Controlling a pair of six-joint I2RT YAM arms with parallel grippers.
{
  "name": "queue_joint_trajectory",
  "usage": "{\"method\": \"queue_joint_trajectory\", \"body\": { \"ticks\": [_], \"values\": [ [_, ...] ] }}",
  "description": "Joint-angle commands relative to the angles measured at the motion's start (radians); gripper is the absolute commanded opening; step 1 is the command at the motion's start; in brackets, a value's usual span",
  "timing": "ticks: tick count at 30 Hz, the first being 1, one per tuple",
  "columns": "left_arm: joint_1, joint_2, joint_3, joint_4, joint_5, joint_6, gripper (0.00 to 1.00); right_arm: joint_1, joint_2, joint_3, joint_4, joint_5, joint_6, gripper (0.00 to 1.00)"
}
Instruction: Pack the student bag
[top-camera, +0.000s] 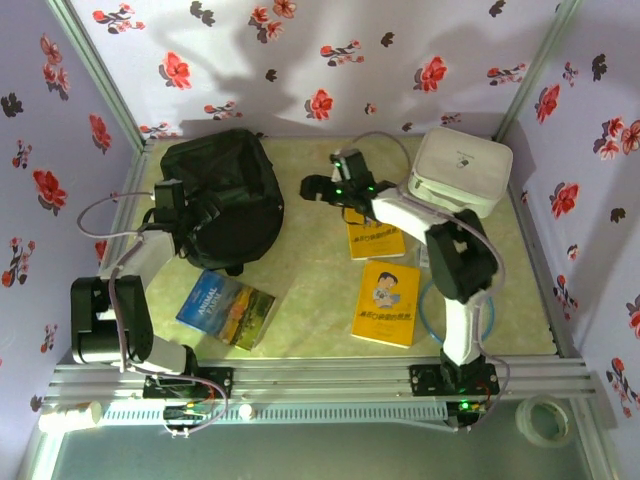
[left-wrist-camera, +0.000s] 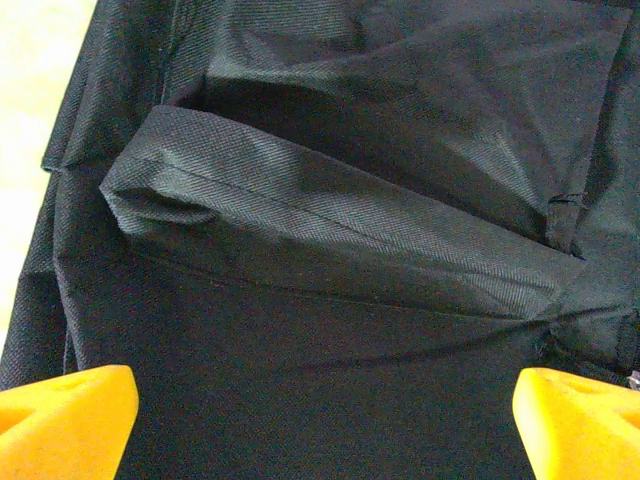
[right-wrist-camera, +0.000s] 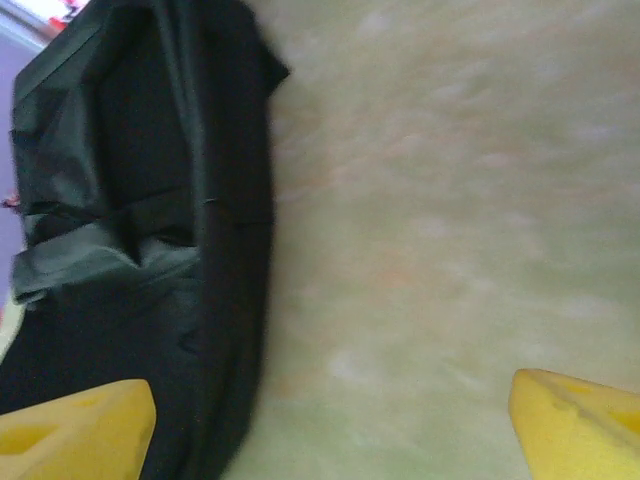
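1. Bag (top-camera: 222, 190): lay at the desk's (top-camera: 310, 310) far left.
2. Left gripper (left-wrist-camera: 320, 425): was open, just above the bag's fabric.
3. Right gripper (right-wrist-camera: 330, 420): was open, over bare desk beside the bag.
4. Case (top-camera: 462, 170): white, sat at the far right corner.

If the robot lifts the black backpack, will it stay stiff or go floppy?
Probably floppy: the student bag lies slumped, its fabric creased and folded. Likely light too, since it sags as if nearly empty. The woven cloth probably grips rather than slips.

Black student bag (top-camera: 225, 190), white case (top-camera: 462, 168)
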Motion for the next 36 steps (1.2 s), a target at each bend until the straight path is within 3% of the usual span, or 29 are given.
{"method": "queue_joint_trajectory", "body": {
  "ticks": [1, 6, 10, 13, 18, 23, 30, 36],
  "values": [
    [0.000, -0.034, 0.002, -0.077, -0.040, -0.050, 0.97, 0.029, 0.119, 0.145, -0.053, -0.110, 0.073, 0.89],
    [0.023, -0.062, -0.061, -0.116, -0.049, -0.084, 0.96, 0.061, 0.292, 0.341, -0.077, -0.120, 0.106, 0.86],
    [0.029, -0.066, -0.084, -0.139, -0.050, -0.088, 0.96, 0.072, 0.405, 0.469, -0.129, -0.130, 0.121, 0.77],
    [0.032, -0.037, -0.088, -0.124, -0.029, -0.091, 0.96, 0.078, 0.453, 0.512, -0.142, -0.145, 0.123, 0.63],
    [-0.006, 0.077, -0.034, -0.006, 0.066, -0.037, 0.93, 0.073, 0.454, 0.498, -0.194, -0.053, 0.135, 0.43],
    [-0.079, 0.194, 0.088, 0.013, 0.136, -0.020, 0.89, 0.050, 0.386, 0.379, -0.182, 0.009, 0.151, 0.35],
    [-0.198, 0.275, 0.166, 0.003, 0.169, -0.014, 0.88, 0.018, 0.150, 0.016, -0.118, 0.216, 0.138, 0.31],
    [-0.227, 0.263, 0.179, -0.078, 0.103, 0.010, 0.87, -0.011, -0.025, -0.231, -0.051, 0.139, 0.145, 0.36]
  ]
}}
